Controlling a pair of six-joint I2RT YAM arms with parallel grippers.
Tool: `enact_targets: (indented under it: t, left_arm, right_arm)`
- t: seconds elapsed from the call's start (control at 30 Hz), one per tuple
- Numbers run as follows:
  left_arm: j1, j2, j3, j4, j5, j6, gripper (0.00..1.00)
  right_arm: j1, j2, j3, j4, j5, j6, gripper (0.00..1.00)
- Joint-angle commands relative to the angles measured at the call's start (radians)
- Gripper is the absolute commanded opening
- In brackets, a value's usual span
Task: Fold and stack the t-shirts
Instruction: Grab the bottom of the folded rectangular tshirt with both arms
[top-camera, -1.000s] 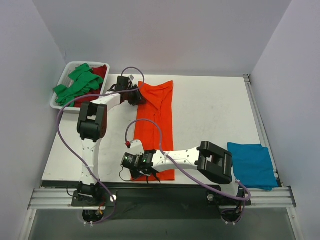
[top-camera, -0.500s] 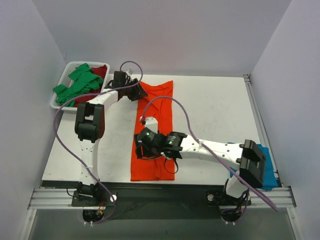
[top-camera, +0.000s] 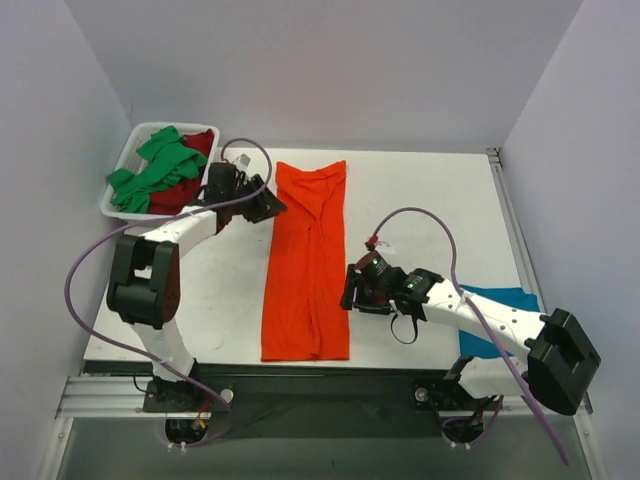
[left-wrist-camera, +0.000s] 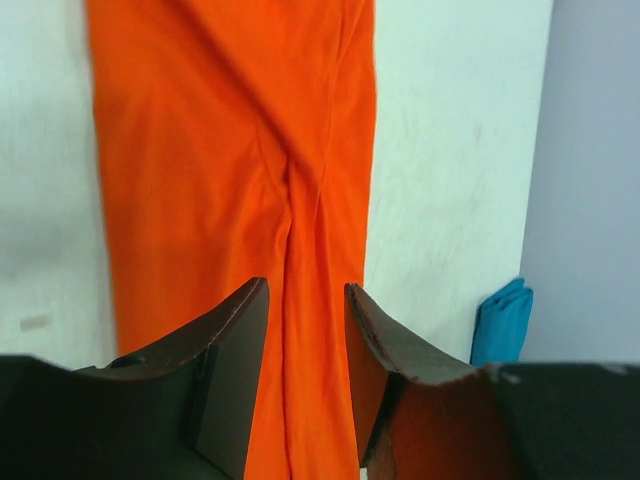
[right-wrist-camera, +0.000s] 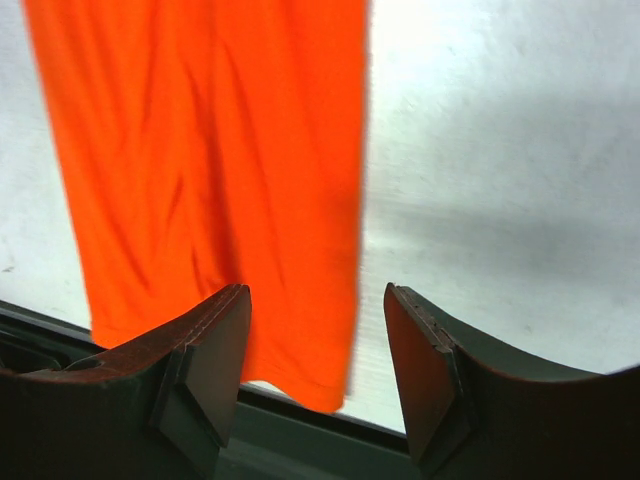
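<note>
Tray (top-camera: 125, 160) at far-left corner holds green shirt (top-camera: 155, 170) over dark red shirt (top-camera: 203, 143). Orange shirt (top-camera: 308, 260) lies as a long strip mid-table, reaching the near edge. Teal shirt (top-camera: 505, 298) sits at near-right corner. Left gripper (left-wrist-camera: 305, 290) and right gripper (right-wrist-camera: 315, 295) both have jaws parted, holding nothing.

White arm links (top-camera: 185, 228), black joint housings (top-camera: 140, 280), looping purple cables (top-camera: 415, 210), dark wedge-shaped jaws

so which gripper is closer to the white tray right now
left. the left gripper is just right of the white tray, by the far end of the orange shirt. the right gripper is across that shirt, at its near right edge.
</note>
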Motion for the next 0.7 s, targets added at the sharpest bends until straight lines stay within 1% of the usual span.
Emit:
enact_targets:
  t: [0.0,0.03,0.07,0.13,0.17,0.2,0.27,0.3,0.33,0.37,0.47,0.53,0.57,0.67]
  left_arm:
    - [-0.047,-0.138,-0.148,0.016,-0.047,-0.010,0.46]
    - [-0.059,-0.167,-0.182,0.002,-0.062,-0.004,0.46]
    - [-0.074,-0.225,-0.251,-0.030,-0.103,0.008,0.46]
    - [-0.145,-0.285,-0.310,-0.070,-0.143,0.031,0.46]
    - [-0.180,-0.342,-0.333,-0.125,-0.210,0.041,0.46]
    - [-0.241,-0.373,-0.388,-0.141,-0.235,0.045,0.46]
    - [-0.310,-0.461,-0.445,-0.158,-0.290,0.032,0.46]
    - [-0.338,-0.489,-0.501,-0.156,-0.301,0.026,0.46]
    - [-0.396,-0.514,-0.519,-0.156,-0.314,0.016,0.46]
    - [-0.423,-0.551,-0.531,-0.171,-0.332,0.004,0.46]
    - [-0.533,-0.588,-0.552,-0.214,-0.379,-0.016,0.45]
    - [-0.582,-0.600,-0.569,-0.220,-0.390,-0.021,0.44]
    - [-0.623,-0.611,-0.574,-0.231,-0.407,-0.034,0.43]
    - [-0.679,-0.628,-0.597,-0.222,-0.419,-0.057,0.41]
  right_arm:
    - [-0.027,-0.054,-0.079,0.078,-0.116,0.036,0.56]
    - [-0.025,-0.057,-0.111,0.085,-0.125,0.048,0.56]
    - [-0.025,-0.058,-0.128,0.113,-0.134,0.053,0.56]
    - [-0.022,-0.061,-0.186,0.153,-0.170,0.077,0.55]
    - [-0.022,-0.060,-0.204,0.173,-0.185,0.085,0.55]
    - [-0.021,-0.057,-0.223,0.206,-0.203,0.096,0.54]
    - [-0.018,-0.054,-0.264,0.234,-0.220,0.114,0.54]
    - [-0.016,-0.054,-0.274,0.239,-0.227,0.120,0.54]
    - [-0.013,-0.054,-0.281,0.268,-0.231,0.124,0.54]
    - [-0.012,-0.055,-0.297,0.276,-0.231,0.127,0.53]
    - [0.004,-0.066,-0.314,0.283,-0.233,0.143,0.53]
    - [0.011,-0.080,-0.330,0.283,-0.233,0.157,0.53]
    - [0.025,-0.083,-0.335,0.285,-0.230,0.162,0.53]
    - [0.054,-0.097,-0.352,0.280,-0.219,0.182,0.53]
